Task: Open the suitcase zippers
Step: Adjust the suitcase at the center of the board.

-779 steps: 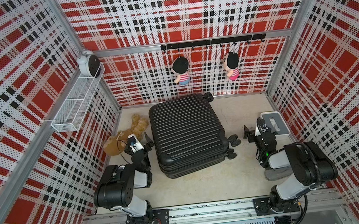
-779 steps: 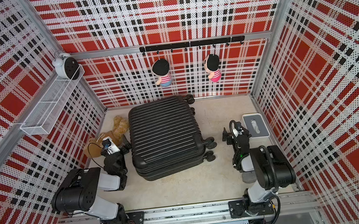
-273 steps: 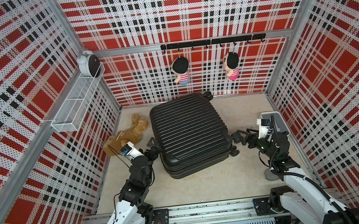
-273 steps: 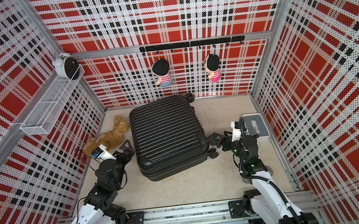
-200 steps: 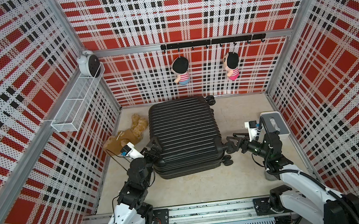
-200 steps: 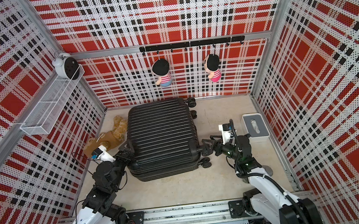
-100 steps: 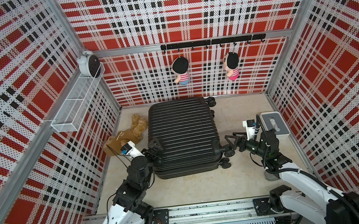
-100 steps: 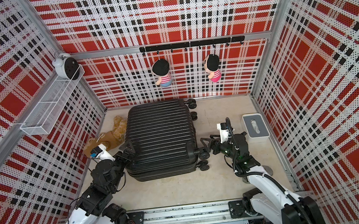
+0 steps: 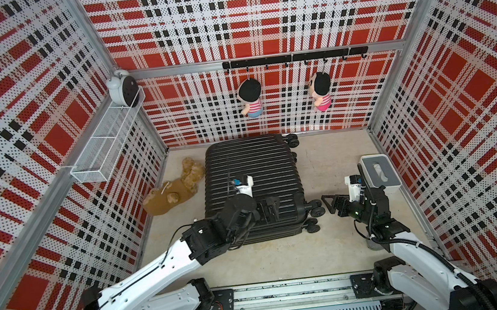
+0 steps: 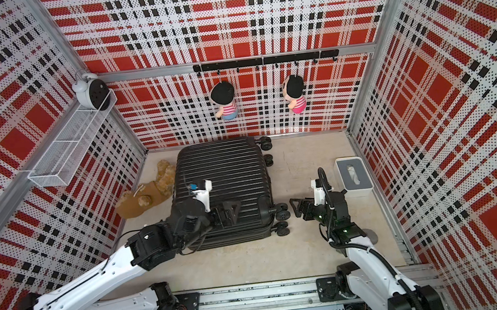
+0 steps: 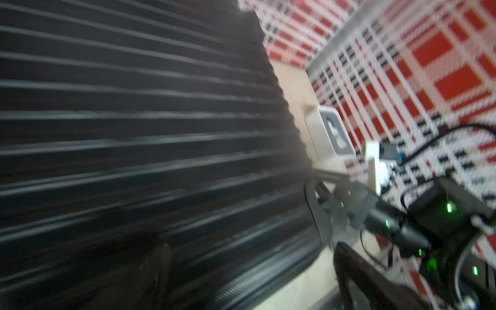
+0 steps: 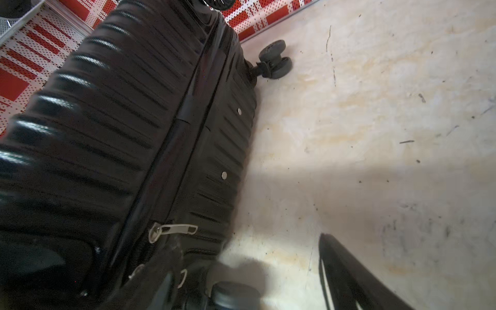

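Note:
The black ribbed suitcase [image 9: 252, 174] [image 10: 220, 171] lies flat on the floor, its wheels [image 9: 316, 214] toward the right. My left gripper [image 9: 270, 211] [image 10: 228, 212] hovers open over the lid's near right part; the left wrist view shows the blurred ribbed lid [image 11: 134, 128] under the left gripper [image 11: 252, 281]. My right gripper [image 9: 331, 205] [image 10: 297, 207] stands open just right of the near wheels, apart from them. In the right wrist view the zippers [image 12: 166, 161] run along the side seam, with a silver pull [image 12: 173, 230] close to the right gripper [image 12: 241, 271].
A grey and white tissue box [image 9: 379, 173] sits by the right wall behind my right arm. A brown plush toy [image 9: 175, 190] lies left of the case. Two dolls [image 9: 250, 99] hang on the back wall. A wire basket [image 9: 107, 145] holds an alarm clock [image 9: 122, 89].
The suitcase was turned a little squarer to the back wall. My left gripper swung from the case's left edge to above its lid. The right gripper stayed by the wheels.

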You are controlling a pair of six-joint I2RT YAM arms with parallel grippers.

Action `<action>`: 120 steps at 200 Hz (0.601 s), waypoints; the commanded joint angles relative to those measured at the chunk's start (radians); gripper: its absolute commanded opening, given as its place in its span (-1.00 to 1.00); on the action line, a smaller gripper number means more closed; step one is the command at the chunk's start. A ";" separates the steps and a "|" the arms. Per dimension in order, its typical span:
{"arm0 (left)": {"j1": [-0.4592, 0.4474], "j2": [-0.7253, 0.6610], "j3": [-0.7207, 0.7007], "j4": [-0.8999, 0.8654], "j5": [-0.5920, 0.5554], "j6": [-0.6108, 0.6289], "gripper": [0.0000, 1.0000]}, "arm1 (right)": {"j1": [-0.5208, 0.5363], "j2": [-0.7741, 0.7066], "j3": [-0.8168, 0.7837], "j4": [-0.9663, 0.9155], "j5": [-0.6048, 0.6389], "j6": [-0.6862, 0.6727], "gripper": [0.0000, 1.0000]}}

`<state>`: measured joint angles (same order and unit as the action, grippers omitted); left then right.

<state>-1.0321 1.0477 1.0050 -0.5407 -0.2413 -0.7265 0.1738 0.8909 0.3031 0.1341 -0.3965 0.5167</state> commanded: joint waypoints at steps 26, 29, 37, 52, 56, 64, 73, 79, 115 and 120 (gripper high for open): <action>-0.052 0.093 0.006 -0.071 0.294 0.113 0.60 | -0.001 0.043 0.017 0.017 -0.061 -0.008 0.54; -0.052 0.102 0.003 -0.070 0.303 0.113 0.57 | -0.001 0.039 0.012 0.018 -0.057 -0.006 0.53; -0.054 0.125 -0.002 -0.068 0.330 0.116 0.46 | -0.001 0.024 -0.006 0.025 -0.047 -0.001 0.51; -0.058 0.161 -0.013 -0.064 0.341 0.121 0.19 | 0.000 -0.014 -0.050 0.074 -0.046 0.003 0.42; -0.058 0.167 -0.015 -0.062 0.339 0.124 0.15 | 0.000 -0.024 -0.060 0.090 -0.052 0.000 0.37; -0.058 0.180 -0.020 -0.054 0.325 0.127 0.14 | 0.000 -0.043 -0.083 0.124 -0.070 -0.009 0.30; -0.048 0.190 -0.024 -0.044 0.319 0.131 0.11 | 0.001 -0.061 -0.110 0.166 -0.084 -0.010 0.24; -0.041 0.198 -0.024 -0.035 0.320 0.135 0.08 | 0.004 -0.072 -0.129 0.202 -0.089 -0.004 0.21; 0.033 0.211 -0.052 0.044 0.338 0.137 0.00 | 0.048 -0.106 -0.166 0.209 -0.068 -0.023 0.14; 0.044 0.214 -0.059 0.053 0.337 0.138 0.01 | 0.059 -0.111 -0.169 0.215 -0.067 -0.027 0.14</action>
<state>-1.0611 1.2518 0.9806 -0.5552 0.1280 -0.6109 0.1997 0.8101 0.1425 0.2829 -0.4599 0.5121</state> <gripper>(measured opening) 0.503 0.574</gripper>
